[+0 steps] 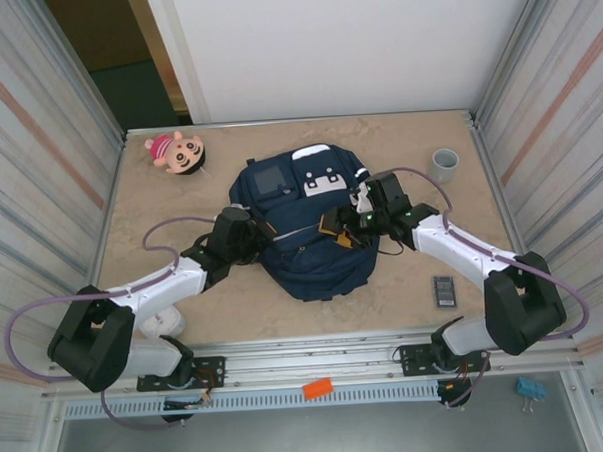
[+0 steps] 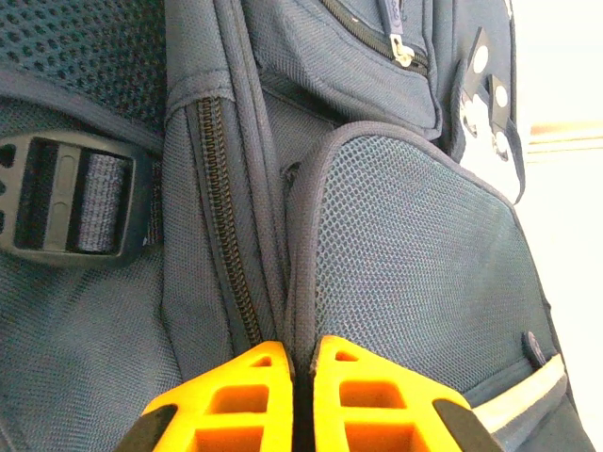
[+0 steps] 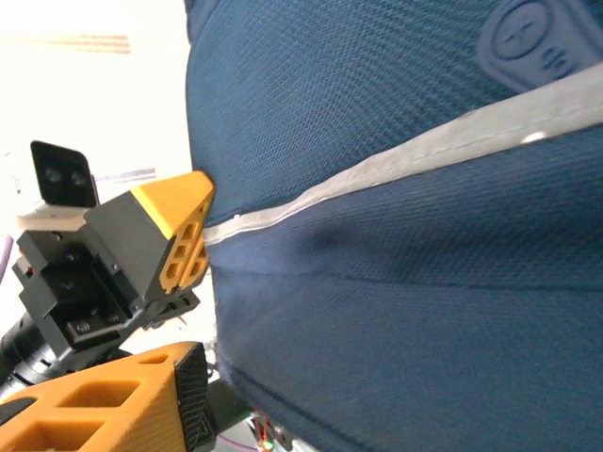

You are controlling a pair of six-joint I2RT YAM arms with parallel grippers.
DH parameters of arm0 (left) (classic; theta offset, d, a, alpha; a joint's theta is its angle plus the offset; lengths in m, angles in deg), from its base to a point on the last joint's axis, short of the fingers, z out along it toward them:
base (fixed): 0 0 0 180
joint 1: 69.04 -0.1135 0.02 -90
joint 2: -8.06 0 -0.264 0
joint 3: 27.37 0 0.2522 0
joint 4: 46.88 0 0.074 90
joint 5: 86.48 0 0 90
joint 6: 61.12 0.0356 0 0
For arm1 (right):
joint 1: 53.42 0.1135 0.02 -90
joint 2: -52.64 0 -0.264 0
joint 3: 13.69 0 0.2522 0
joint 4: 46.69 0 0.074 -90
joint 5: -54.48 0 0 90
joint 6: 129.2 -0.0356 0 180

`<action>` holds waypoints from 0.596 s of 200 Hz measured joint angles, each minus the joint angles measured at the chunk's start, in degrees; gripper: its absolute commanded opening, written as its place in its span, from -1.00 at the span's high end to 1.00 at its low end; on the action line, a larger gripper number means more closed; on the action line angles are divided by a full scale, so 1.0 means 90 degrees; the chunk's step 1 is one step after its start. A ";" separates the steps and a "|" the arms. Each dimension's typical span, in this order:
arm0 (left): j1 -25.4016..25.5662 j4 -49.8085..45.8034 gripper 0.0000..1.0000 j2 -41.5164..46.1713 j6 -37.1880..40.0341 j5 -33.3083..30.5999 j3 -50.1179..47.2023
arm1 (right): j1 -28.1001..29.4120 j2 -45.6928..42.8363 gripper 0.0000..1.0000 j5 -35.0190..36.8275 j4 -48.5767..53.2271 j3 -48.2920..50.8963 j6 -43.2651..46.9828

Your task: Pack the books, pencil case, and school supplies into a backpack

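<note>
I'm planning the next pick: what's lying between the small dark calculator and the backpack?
Nothing: bare tabletop separates the calculator from the backpack, seen in the top external view.

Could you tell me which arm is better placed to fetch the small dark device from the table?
Probably the right: the device lies beside its base and the right jaws stand open, while the left jaws pinch the backpack.

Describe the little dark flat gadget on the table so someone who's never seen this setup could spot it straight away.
Start at the big navy backpack in the middle of the sandy table, then look to its near right. There a small dark rectangular device lies flat on bare tabletop by itself. Unlike the upright grey cup farther back, it is flat, dark and angular.
</note>
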 measured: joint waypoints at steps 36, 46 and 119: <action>-0.0017 -0.0034 1.00 0.0000 0.0153 0.0070 0.0017 | -0.0019 0.0000 0.54 0.0104 -0.0906 0.0321 -0.0714; -0.0017 -0.0078 1.00 0.0000 0.0185 0.0073 0.0041 | -0.0017 0.0000 0.69 0.0109 -0.1107 0.0333 -0.0889; 0.0202 -0.0697 0.10 0.0610 0.0578 0.0041 0.0216 | -0.0015 -0.0311 0.89 0.0301 -0.1399 0.0430 -0.1073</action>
